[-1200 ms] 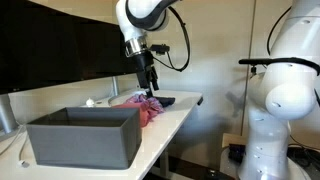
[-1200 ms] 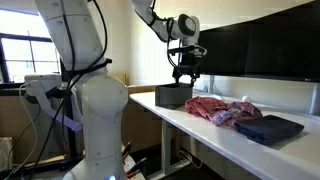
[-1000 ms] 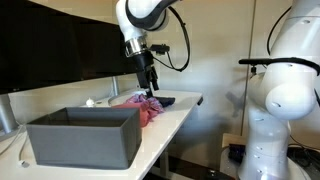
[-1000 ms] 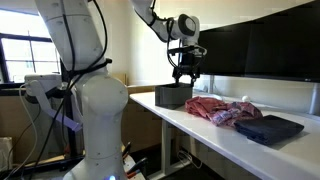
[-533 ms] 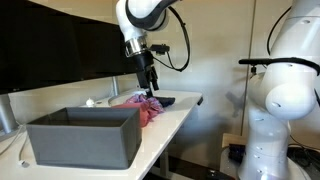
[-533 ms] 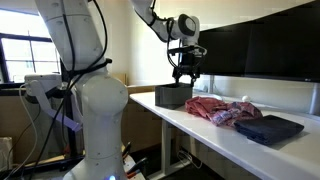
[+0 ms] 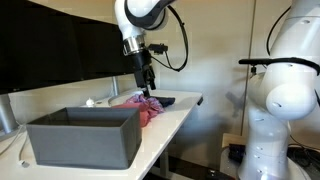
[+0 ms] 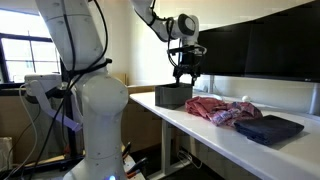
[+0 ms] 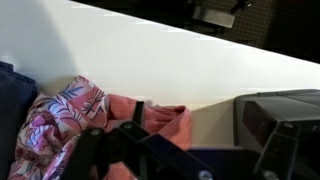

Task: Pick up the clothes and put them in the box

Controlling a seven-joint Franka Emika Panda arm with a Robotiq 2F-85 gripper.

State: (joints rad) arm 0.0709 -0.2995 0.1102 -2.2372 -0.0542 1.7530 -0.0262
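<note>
— Desk (image 7: 172, 120), white and long, set under a row of dark monitors (image 8: 262, 48). What lies on it?
— Three items in a line. Box (image 7: 85, 137) at one end: dark grey, straight walls, top open. Clothes (image 8: 218, 109) in a loose heap near the middle, on the bare desk and outside the box. Flat dark object (image 8: 268, 128) on the far side of the heap, touching it or nearly so; I cannot tell which.
— Make-up of the heap?
— The wrist view shows a swirl-patterned piece (image 9: 58, 125) in pink, white and purple. A plain pink piece (image 9: 165, 122) lies against it on the side toward the box.
— Gripper position?
— Gripper (image 7: 148, 90) hangs from the arm, pointing down. It is above the clothes, over the edge of the heap nearest the box. In the wrist view its blurred dark body fills the lower edge, the plain pink piece sits just beyond it, and the box stands off to one side.
— Contact with the cloth?
— Apart. In the second exterior view a gap shows between the fingertips and the heap.
— Jaws?
— Spread wide, with nothing between them.
— Anything else nearby?
— The arm's own white base (image 7: 285, 90) stands beside the desk, well apart from the heap.
</note>
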